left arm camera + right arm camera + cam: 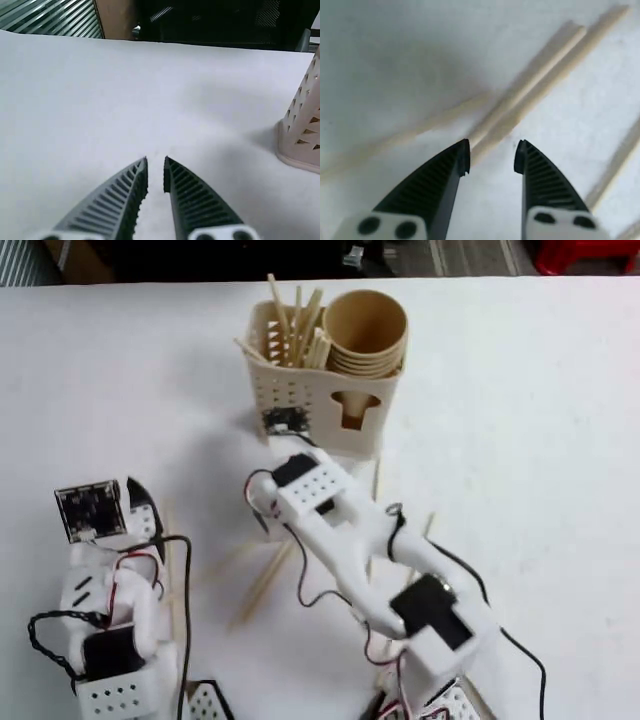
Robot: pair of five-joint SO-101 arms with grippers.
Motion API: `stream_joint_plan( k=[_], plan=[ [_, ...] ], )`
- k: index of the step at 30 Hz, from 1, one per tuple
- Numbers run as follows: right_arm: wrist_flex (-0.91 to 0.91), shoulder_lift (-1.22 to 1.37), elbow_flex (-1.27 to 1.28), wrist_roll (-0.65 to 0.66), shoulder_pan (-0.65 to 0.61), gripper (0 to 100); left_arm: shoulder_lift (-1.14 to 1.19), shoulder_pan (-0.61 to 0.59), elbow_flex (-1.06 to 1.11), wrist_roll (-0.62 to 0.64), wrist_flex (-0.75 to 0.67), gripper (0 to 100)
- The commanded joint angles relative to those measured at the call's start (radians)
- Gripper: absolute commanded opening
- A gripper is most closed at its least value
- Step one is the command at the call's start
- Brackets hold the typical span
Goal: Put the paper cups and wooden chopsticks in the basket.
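1. Looking down over the white table [530, 420], I see a cream perforated plastic basket [300, 405] standing at the far middle, upright.
2. A stack of tan paper cups [365, 325] sits in the basket's right compartment. A bundle of pale wooden chopsticks [295, 320] stands in the left one, the tips fanning out above the rim.
3. Several loose wooden chopsticks [262, 585] lie flat on the table on the near side of the basket, scattered at angles around the right arm.
4. The right arm stretches from the near right edge toward the centre and ends just short of the basket.
5. The right gripper [491, 155] hangs low over two of the loose sticks [540, 65], which lie side by side and touching. Its jaws stand well apart and hold nothing (whether the tips touch the wood I cannot tell).
6. The left arm sits folded at the near left, well apart from the basket.
7. The left gripper [155, 165] points across bare table. Its two ribbed jaws are only a thin slit apart with nothing between them, and the basket's corner [300, 130] is off to its right.
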Motion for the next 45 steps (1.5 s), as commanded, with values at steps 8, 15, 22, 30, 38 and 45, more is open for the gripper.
stream_joint_plan(
  k=[8,15,22,30,38,45],
  plan=[
    [0.002,0.194,-0.141,-0.009,0.031,15.7,-0.012,-0.01,-0.006,-0.011,-0.021,7],
    [0.01,0.232,-0.141,0.0,0.077,3.0,-0.012,-0.01,-0.006,-0.011,-0.023,7],
    [0.081,0.226,-0.147,0.0,0.076,1.8,-0.012,-0.01,-0.006,-0.011,-0.023,7],
    [0.2,0.045,-0.141,0.002,0.071,1.8,-0.012,-0.01,-0.006,-0.011,-0.023,7],
    [0.295,-0.102,-0.141,0.035,0.068,1.8,-0.012,-0.01,-0.006,-0.011,-0.023,7],
    [0.367,-0.222,-0.144,0.121,0.053,1.8,-0.012,-0.01,-0.006,-0.011,-0.023,7]
  ],
)
